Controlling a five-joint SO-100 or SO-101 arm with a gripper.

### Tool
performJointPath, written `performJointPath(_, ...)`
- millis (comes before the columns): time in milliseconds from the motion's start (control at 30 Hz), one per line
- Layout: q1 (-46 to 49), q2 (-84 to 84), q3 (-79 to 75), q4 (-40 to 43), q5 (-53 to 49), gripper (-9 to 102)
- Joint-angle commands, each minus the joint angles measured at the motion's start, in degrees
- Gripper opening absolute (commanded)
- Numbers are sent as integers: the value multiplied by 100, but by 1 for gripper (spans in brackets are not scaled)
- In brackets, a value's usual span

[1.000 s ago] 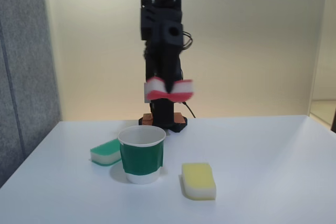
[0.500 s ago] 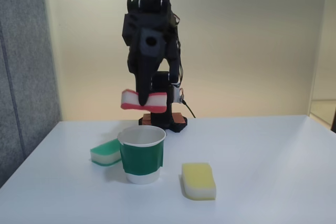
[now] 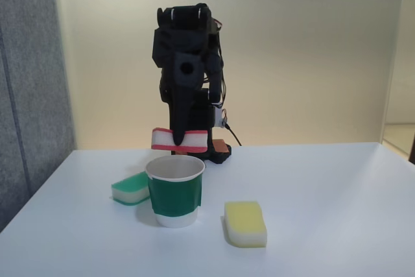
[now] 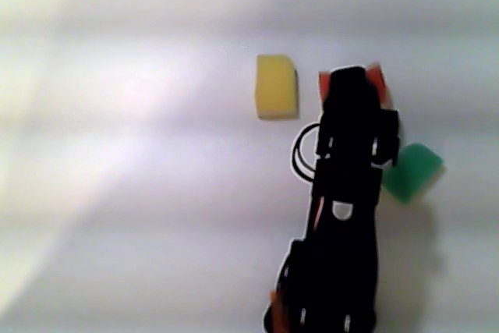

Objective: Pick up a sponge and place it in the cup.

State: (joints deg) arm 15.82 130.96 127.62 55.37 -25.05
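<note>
— Yellow sponge (image 3: 246,223) lies nearest us in the fixed view, flat on the white table (image 3: 324,212), at about four o'clock from the cup (image 3: 175,190). See it?

— Yes. And the green-topped sponge (image 3: 130,188) lies at nine o'clock from the cup, just beside it, maybe touching; I can't tell.

— Now look above the cup's rim. The gripper (image 3: 177,139) points straight down, its jaws clamped across the middle of the sponge (image 3: 179,141), the red-and-white one, which sticks out to both sides.

— So it's off the table entirely?

— Hanging in the air, level, just above the cup's mouth, perhaps a touch behind it. From this side I can't judge the depth.

— The other view, from above, helps little. The black arm (image 4: 343,216) covers the cup; only red corners peek out at its tip.

— I'd say the carry is nearly done, and placing comes next.

— Agreed. The sponge looks about as wide as the opening, so it needs centring over the mouth, maybe a tilt, then the jaws must part.

— Otherwise it could catch on the rim and tip that light paper cup.
</note>
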Motion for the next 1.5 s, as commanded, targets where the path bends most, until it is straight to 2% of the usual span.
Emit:
performJointPath(0,35,167,-18,-53,-132,17)
performJointPath(200,18,237,-35,-62,-167,31)
performJointPath(433,-26,334,-35,-123,26,31)
performJointPath(500,-26,413,-62,-149,79,25)
performJointPath(667,-185,879,-97,-176,633,0)
performJointPath(967,-888,2074,141,-782,2355,0)
performJointPath(1467,-1055,4438,1696,-1143,2707,0)
